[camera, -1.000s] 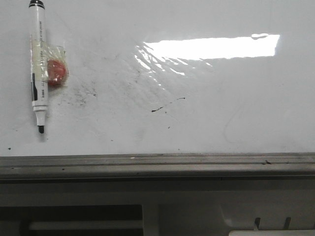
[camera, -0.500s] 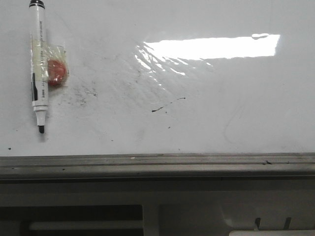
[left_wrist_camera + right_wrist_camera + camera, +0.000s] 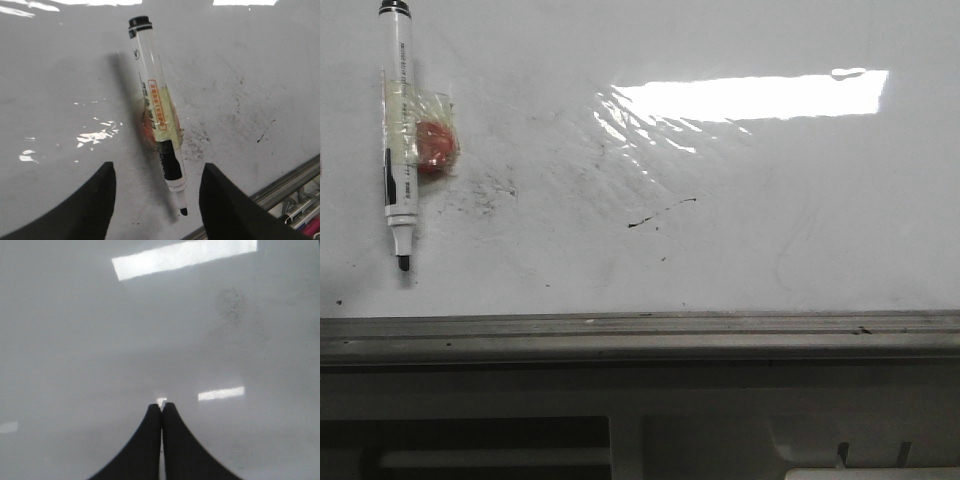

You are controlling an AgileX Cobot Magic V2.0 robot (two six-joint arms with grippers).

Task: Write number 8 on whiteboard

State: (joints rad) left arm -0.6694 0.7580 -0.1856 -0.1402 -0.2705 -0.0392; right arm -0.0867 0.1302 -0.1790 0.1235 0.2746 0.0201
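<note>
Reading board: I see the whiteboard [image 3: 800,200] glossy, grey-smeared, no 8 drawn on it; only a short black dash [image 3: 660,214] mid-board.
Marker: marker [image 3: 399,135] lies flat at the board's left, tip toward the rail [image 3: 640,335], uncapped, a red lump [image 3: 434,146] taped to it.
Left gripper: left gripper [image 3: 157,182] jaws spread wide, straddling the marker's tip end, not touching.
Right gripper: right gripper [image 3: 161,412] jaws pressed together, empty, over bare board.

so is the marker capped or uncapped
Uncapped: the marker shows a bare dark tip, lying on the whiteboard between the open left gripper fingers, not held.
</note>
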